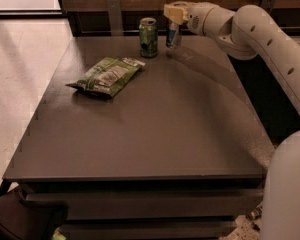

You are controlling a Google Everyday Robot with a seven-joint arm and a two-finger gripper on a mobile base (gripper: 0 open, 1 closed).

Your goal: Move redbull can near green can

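Note:
The green can (148, 37) stands upright near the far edge of the dark table (155, 134). The redbull can (173, 34) is just to its right, upright, with its blue lower part showing below my gripper (174, 15). The gripper comes in from the right on the white arm (250, 34) and is shut on the top of the redbull can. A small gap separates the two cans. I cannot tell whether the redbull can touches the table.
A flat green snack bag (106, 75) lies on the left half of the table. A wooden wall panel and dark ledge (115, 19) run behind the table's far edge. The robot's white body (290, 194) fills the lower right. Light floor lies to the left.

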